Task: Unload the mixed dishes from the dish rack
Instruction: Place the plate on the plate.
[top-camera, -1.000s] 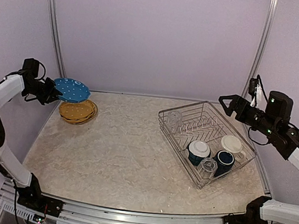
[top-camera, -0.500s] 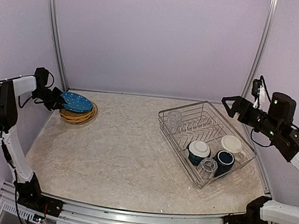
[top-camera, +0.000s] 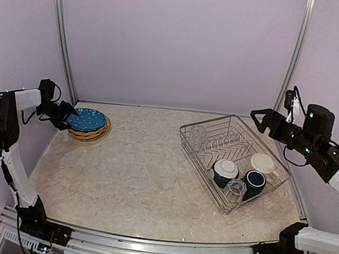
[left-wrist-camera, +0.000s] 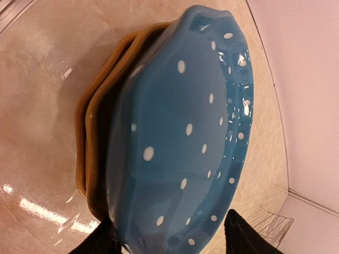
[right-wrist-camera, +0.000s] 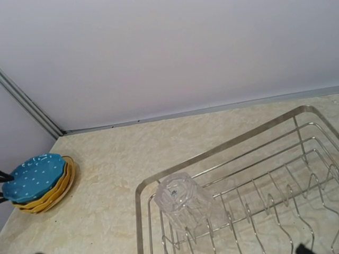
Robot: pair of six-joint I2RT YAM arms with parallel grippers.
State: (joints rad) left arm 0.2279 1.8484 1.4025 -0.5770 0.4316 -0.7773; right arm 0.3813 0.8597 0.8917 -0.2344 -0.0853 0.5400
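Blue white-dotted plate (top-camera: 88,120) sits on the orange plates (top-camera: 91,134), far-left of the bench (top-camera: 140,178). Left pincer (top-camera: 70,115) straddles its rim, fingers apart: looks like the release step. Right pincer (top-camera: 259,116) wide open and empty, hovering by the dish rack (top-camera: 209,121), which holds the clear glasses (top-camera: 198,134), navy mug (top-camera: 253,182), cream mug (top-camera: 263,163) and teal mug (top-camera: 225,170). Next, I'd guess: left backs off level, right goes for a mug.

top external: high behind the bases, over the whole desk (top-camera: 140,178).
left wrist: very close on blue white-dotted plate (left-wrist-camera: 180,137).
right wrist: farther back, over dish rack (right-wrist-camera: 222,146) corner.
shared: plate in all three.
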